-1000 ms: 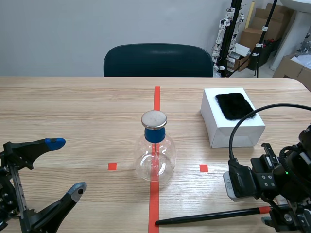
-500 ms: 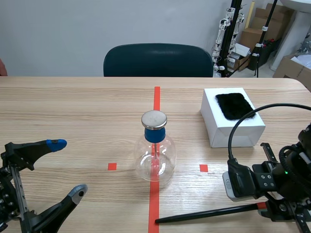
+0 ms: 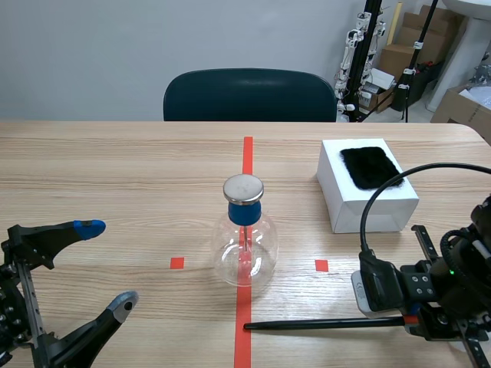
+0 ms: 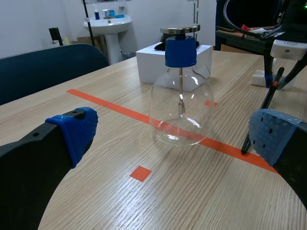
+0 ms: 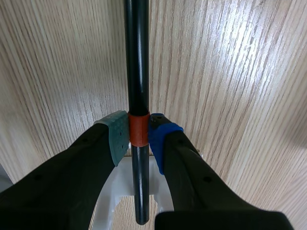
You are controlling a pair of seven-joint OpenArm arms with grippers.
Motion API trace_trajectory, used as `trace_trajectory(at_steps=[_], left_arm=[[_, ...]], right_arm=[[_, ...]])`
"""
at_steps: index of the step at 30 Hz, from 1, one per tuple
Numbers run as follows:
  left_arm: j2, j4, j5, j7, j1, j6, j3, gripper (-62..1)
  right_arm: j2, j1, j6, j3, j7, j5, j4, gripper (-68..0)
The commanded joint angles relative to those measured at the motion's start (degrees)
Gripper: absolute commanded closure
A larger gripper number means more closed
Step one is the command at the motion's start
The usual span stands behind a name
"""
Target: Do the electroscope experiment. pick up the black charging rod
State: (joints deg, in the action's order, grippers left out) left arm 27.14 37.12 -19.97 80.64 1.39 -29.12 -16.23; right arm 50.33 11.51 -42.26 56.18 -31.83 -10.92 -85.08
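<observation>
The black charging rod (image 3: 322,324) runs level just above the table's near edge, its tip by the red tape line. My right gripper (image 3: 418,320) is shut on the rod's orange band (image 5: 138,129), with the pads pressed on both sides and the rod (image 5: 137,57) stretching ahead over the wood. The glass electroscope flask (image 3: 245,245), with blue stopper and metal disc, stands on the red line at centre. My left gripper (image 3: 103,264) stands open at the near left, with the flask (image 4: 180,103) ahead of its fingers.
A white box (image 3: 364,188) with a black fur cloth (image 3: 371,165) on top stands at the right, behind my right arm. A dark chair (image 3: 249,94) stands at the table's far edge. Small red tape squares (image 3: 177,263) flank the flask.
The rod's tip has shifted, so the rod went from slanted to level. The right gripper closed on the rod. The left arm has hardly moved.
</observation>
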Motion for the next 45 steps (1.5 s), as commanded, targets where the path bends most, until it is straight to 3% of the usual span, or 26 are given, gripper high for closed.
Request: trace_trajectory(at_steps=[1,15,18,29,36,45], left_arm=[[0.2,1.0,0.4,1.0,-0.5,0.0,0.0,-62.3],[0.2,1.0,0.4,1.0,-0.5,0.1,0.0,-62.3],[0.0,1.0,0.4,1.0,-0.5,1.1,0.0,-62.3],[-0.9,1.0,-1.3,0.6,-0.4,1.5,0.1,-62.3],[-0.7,1.0,-1.2,0.6,-0.5,1.5,0.1,-62.3],[-0.7,1.0,-1.2,0.6,-0.5,1.5,0.1,-62.3]], right_arm=[[0.8,0.5,-0.5,-0.1,-0.2,0.2,-1.0,-0.6],[1.3,0.6,-0.5,-0.1,0.6,0.2,-1.1,-0.6],[2.6,0.6,-0.5,-0.1,2.6,0.0,-2.3,-0.6],[6.5,0.3,-0.5,-1.3,2.7,-3.3,-6.4,-0.6],[6.6,-5.7,-0.5,-11.3,2.6,-1.9,-8.6,-0.6],[6.3,-18.3,-0.5,-27.3,2.6,2.3,-16.5,-0.6]])
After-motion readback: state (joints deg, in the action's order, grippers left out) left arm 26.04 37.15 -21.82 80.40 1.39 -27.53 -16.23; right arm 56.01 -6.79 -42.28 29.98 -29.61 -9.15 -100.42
